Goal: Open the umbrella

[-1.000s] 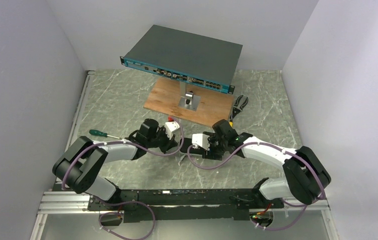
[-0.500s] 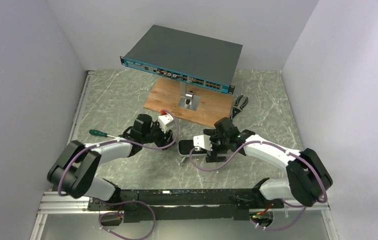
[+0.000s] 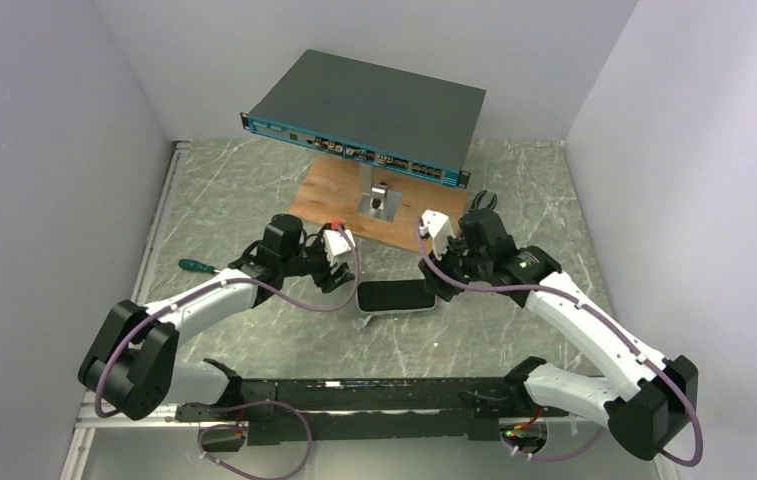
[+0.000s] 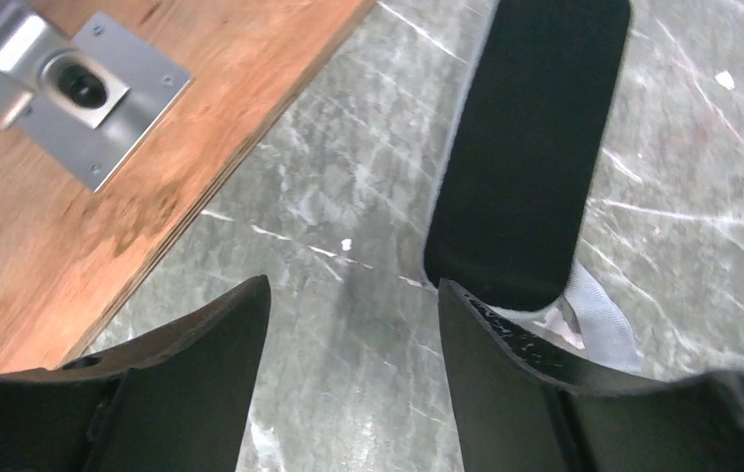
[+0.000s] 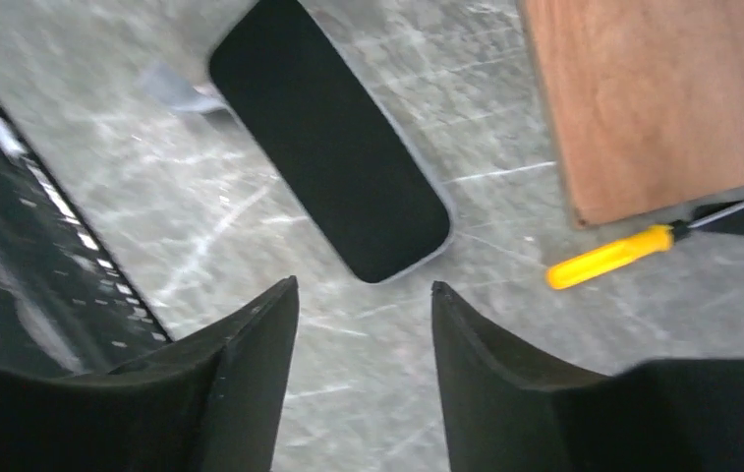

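The bench (image 4: 348,197) looks like smooth grey-green stone veined with white (a faint sheen on it). The umbrella case (image 4: 535,147) is matt black with a pale rim. The board (image 4: 73,226) is smooth brown wood with visible grain, and the plate (image 4: 102,98) on it is brushed silver metal. The left end effector (image 4: 353,285) looks like matt black plastic, scuffed along one edge. The screwdriver handle (image 5: 608,256) is glossy yellow plastic.

No legible text is showing anywhere. The network switch (image 3: 369,105) is carrying small markings along its teal front face, but they are appearing too tiny and blurred to read.
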